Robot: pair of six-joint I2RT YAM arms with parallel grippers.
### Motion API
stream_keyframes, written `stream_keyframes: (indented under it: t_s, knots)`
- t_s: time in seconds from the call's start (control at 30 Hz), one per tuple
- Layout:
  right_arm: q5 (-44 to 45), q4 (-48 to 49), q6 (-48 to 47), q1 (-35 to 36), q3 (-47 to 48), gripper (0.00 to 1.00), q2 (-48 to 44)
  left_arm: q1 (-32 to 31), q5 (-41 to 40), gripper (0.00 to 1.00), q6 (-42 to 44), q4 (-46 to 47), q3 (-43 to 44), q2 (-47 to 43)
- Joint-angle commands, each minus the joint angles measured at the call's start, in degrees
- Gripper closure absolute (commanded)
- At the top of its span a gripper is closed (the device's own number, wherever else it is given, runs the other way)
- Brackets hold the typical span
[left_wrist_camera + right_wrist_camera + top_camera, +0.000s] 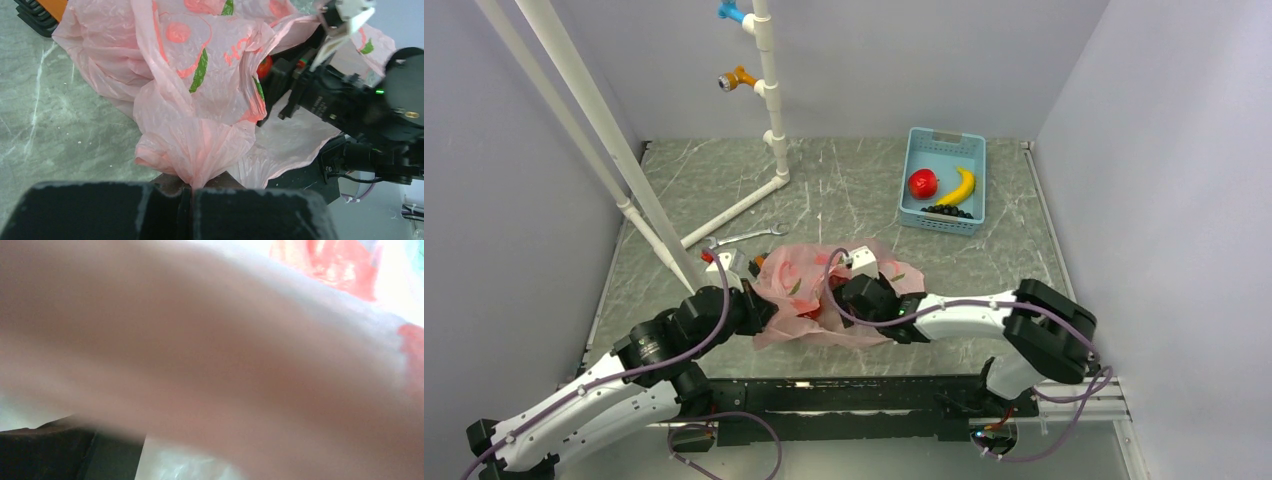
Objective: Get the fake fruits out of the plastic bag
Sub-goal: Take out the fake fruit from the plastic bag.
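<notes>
The pink plastic bag (809, 280) lies crumpled on the table between my two arms. My left gripper (192, 187) is shut on a bunched fold of the plastic bag (200, 100) at its near edge. My right gripper (849, 290) reaches into the bag's mouth from the right, and film hides its fingertips. In the left wrist view a glossy red fake fruit (265, 66) shows inside the bag, just beyond the right gripper (276, 87). The right wrist view is filled with blurred pink bag film (210, 350), with one dark finger (55, 450) at the bottom left.
A blue basket (944, 142) at the back right holds a red fruit (922, 184), a yellow banana (961, 186) and black grapes (948, 210). A wrench (749, 237) lies behind the bag. White pipe framing (774, 130) stands at the back left.
</notes>
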Motion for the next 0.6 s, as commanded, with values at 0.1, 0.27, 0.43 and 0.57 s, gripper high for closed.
stream_keyframes:
  t_s: [0.1, 0.27, 0.43, 0.57]
  knots:
    - [-3.38, 14.63, -3.64, 0.35, -4.08, 0.3, -10.9, 0.07, -0.04, 1.0, 0.47, 1.65, 0.06, 0.2]
    - [-4.45, 22.29, -3.28, 0.39, -10.99, 0.45, -17.15, 0.1, -0.08, 1.0, 0.1, 1.56, -0.81, -0.71]
    - [-5.51, 21.09, -5.2, 0.39, -10.44, 0.42, -17.61, 0.12, -0.22, 1.0, -0.01, 1.27, -1.24, -1.51]
    - [-3.2, 15.9, -4.53, 0.4, -7.52, 0.31, -12.78, 0.08, 0.03, 1.0, 0.27, 0.84, -0.67, -1.29]
